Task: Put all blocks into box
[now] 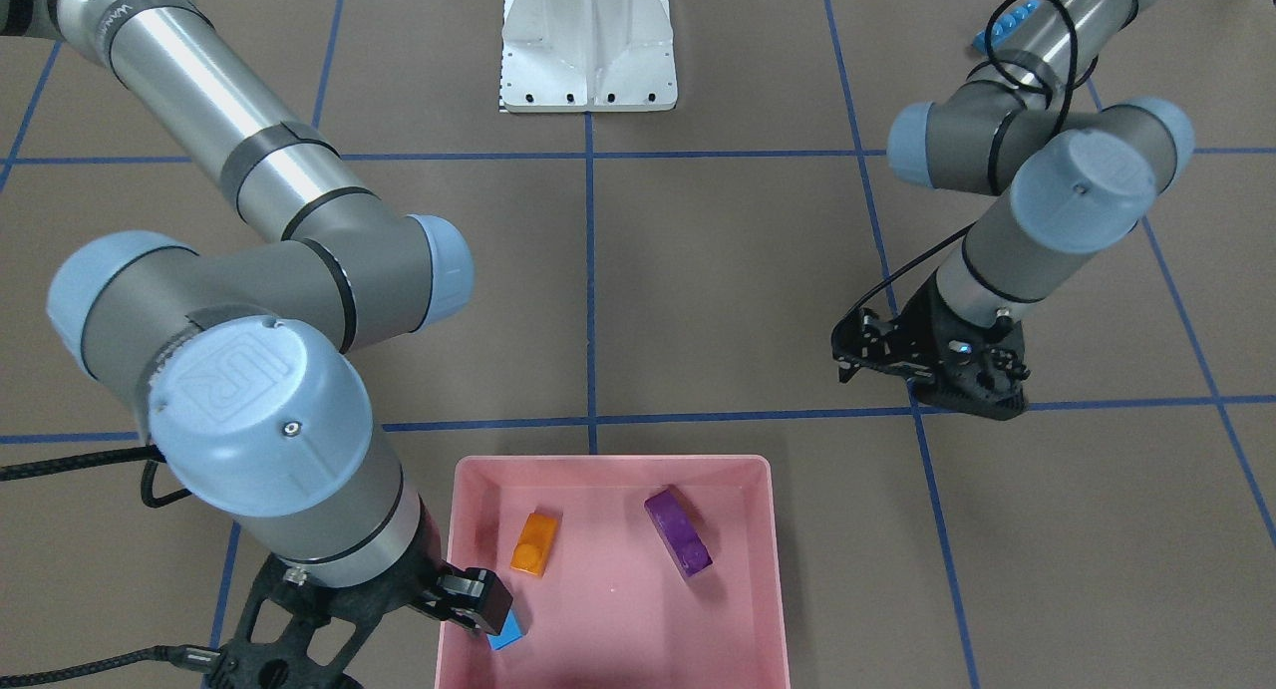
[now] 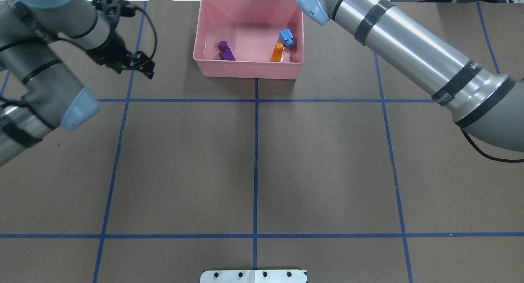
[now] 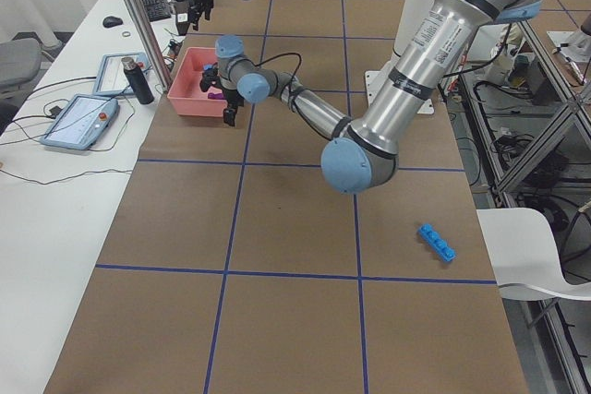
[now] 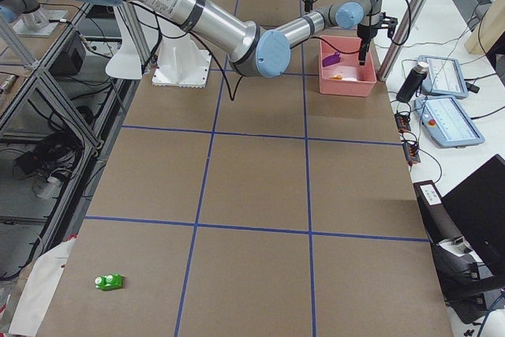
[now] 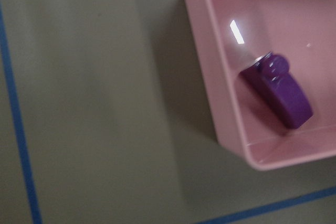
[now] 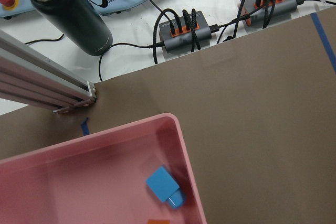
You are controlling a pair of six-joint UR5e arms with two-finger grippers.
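Note:
The pink box [image 1: 608, 462] holds the orange brick [image 1: 535, 544], the purple brick [image 1: 678, 531] and the small blue brick [image 1: 508, 633]. My right gripper [image 1: 477, 614] hangs over the box's corner just above the small blue brick, which lies loose on the box floor in the right wrist view [image 6: 165, 186]; the gripper looks open and empty. My left gripper [image 2: 137, 68] is beside the box, apart from it, open and empty. The long blue bar [image 3: 436, 242] and the green brick [image 4: 108, 282] lie far off on the table.
The white robot base [image 1: 588, 46] stands at the table edge opposite the box. Beyond the table edge by the box are a dark bottle [image 6: 68, 11], cables and tablets [image 4: 446, 120]. An aluminium post [image 4: 406, 17] stands next to the box.

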